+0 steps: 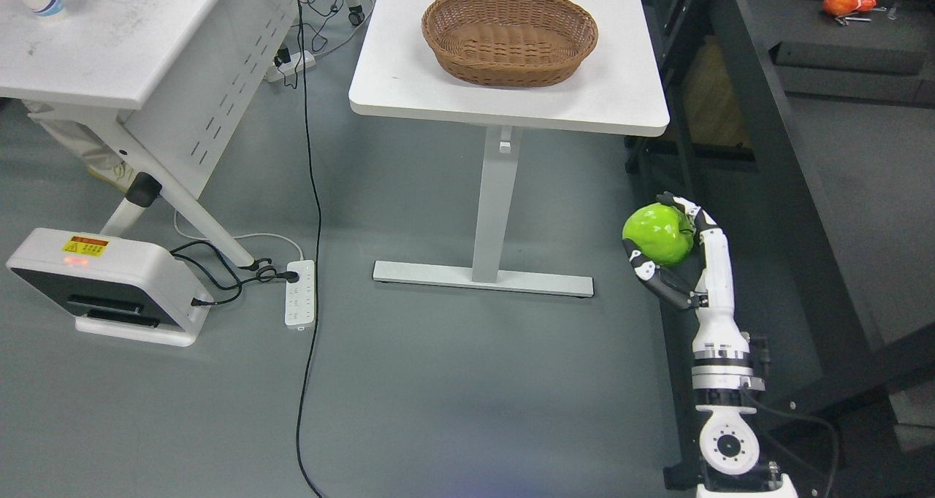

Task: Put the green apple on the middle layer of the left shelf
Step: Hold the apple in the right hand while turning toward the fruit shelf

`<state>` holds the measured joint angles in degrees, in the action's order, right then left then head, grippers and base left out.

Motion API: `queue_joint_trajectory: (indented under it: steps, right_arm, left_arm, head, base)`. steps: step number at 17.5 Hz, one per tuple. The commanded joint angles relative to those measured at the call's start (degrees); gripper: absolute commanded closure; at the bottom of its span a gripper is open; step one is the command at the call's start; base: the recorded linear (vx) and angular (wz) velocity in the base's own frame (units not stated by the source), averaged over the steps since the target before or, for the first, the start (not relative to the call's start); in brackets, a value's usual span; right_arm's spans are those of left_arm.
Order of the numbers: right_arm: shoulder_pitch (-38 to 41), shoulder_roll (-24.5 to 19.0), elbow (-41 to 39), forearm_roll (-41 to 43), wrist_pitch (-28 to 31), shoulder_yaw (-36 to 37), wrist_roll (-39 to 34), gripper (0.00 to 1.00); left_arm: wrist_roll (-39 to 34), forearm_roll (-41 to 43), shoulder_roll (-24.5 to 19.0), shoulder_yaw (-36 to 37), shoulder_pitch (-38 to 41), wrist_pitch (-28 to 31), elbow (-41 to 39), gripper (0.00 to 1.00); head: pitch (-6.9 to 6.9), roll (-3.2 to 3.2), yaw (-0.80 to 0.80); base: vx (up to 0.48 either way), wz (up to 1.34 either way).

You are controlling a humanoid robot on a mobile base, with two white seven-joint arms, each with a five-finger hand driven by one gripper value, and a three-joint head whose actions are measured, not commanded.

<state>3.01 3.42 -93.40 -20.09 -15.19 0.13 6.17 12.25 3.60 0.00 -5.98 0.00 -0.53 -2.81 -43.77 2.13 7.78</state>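
One right hand (pixel 676 246) grips the green apple (pixel 657 234) beside the dark shelf (pixel 774 191).

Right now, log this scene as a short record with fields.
held object: green apple
holder: right hand, fingers curled around the apple
left hand: not in view
apple position: in the air beside the dark shelf frame, above the floor
table: white table bearing an empty wicker basket
floor: power strip

single head view, looking steeply down from up high, floor (pixel 438 381) and table (pixel 628 96) ahead, right arm (pixel 719 323) close at lower right
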Motion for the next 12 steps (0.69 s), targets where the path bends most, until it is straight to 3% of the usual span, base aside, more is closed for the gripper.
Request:
queue_joint_trajectory:
  steps: [1,12]
  right_arm:
    - [-0.1,-0.1,0.1,0.0,0.1,1.2,0.0,1.0]
    - [-0.3,-0.1,0.8,0.0,0.1,1.2,0.0,1.0]
  left_arm:
    - [0.0,0.0,-1.0,0.0,0.5,0.0,0.0,0.0]
    - [0.1,0.0,-1.0,0.0,0.5,0.0,0.0,0.0]
  head:
    - [0.0,0.0,0.0]
    - [0.0,0.0,0.0]
  base:
    - [-0.174,-0.12]
    - [-0.186,-0.28]
